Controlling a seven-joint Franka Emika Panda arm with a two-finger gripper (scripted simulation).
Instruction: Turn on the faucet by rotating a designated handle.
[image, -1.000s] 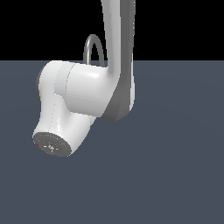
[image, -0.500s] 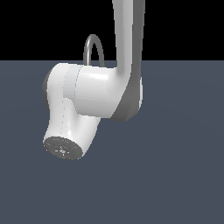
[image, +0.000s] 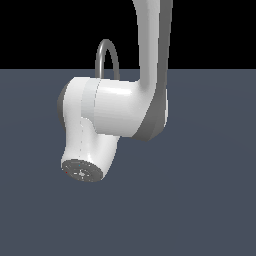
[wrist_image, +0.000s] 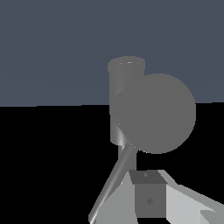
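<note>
The white robot arm (image: 120, 107) fills the middle of the exterior view, its bulky joints blocking most of what lies behind. Only the top of the faucet (image: 106, 56) shows there — a thin grey arch rising over the arm's upper edge, farther away than the arm, on the dark grey tabletop (image: 200, 200). The wrist view is very close to the faucet: a short upright grey cylinder with a large round grey body in front of it. From under that body the handle (wrist_image: 112, 181), a thin metal rod, slants away. The hand (wrist_image: 151, 199) shows as a grey finger pad with pale housing, just beside the rod — whether it touches is unclear, and whether the hand is spread or pressed together cannot be told.
</note>
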